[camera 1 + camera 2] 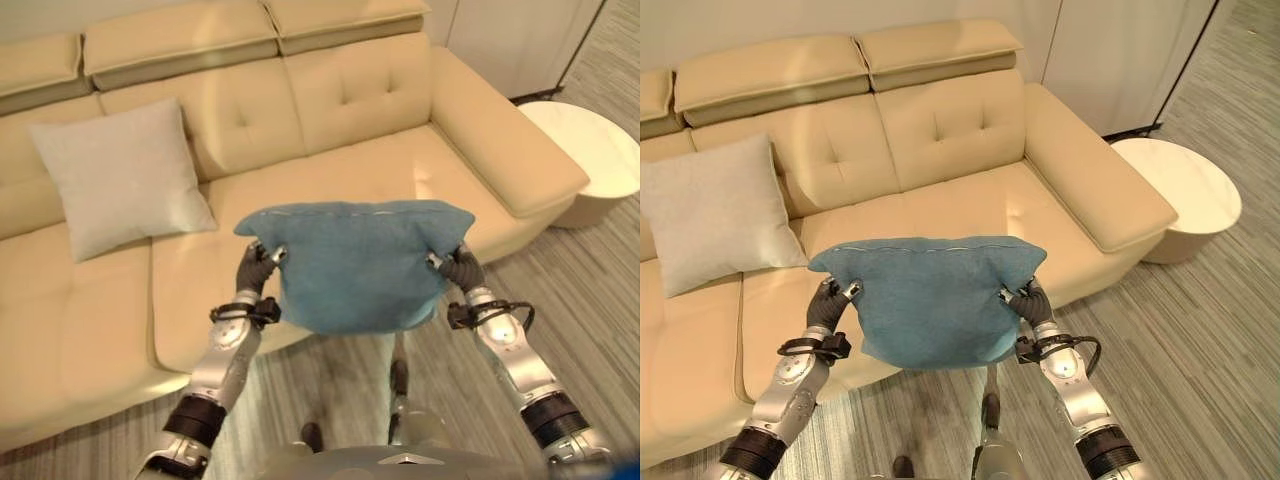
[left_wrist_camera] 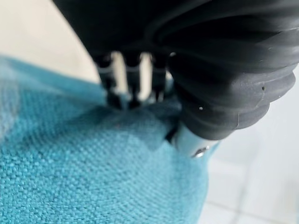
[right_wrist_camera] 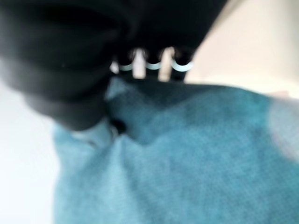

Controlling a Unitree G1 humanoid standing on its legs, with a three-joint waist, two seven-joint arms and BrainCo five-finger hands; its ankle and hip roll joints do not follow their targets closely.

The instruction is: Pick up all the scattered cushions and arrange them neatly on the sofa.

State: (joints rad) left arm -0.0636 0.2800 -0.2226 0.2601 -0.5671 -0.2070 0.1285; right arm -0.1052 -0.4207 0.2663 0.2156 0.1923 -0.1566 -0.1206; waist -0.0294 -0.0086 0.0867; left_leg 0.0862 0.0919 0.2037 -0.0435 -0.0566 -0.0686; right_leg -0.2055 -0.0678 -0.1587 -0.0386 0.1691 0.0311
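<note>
We hold the blue cushion (image 1: 358,265) up between both hands, off the floor, in front of the sofa (image 1: 400,160).

Our left hand (image 1: 258,266) and right hand (image 1: 455,265) each have fingers (image 2: 122,84) clenched on a side edge of the cushion. A grey cushion (image 1: 122,176) leans against the sofa's backrest, well apart from it. A round white side table (image 1: 590,145) stands by the sofa's arm.
</note>
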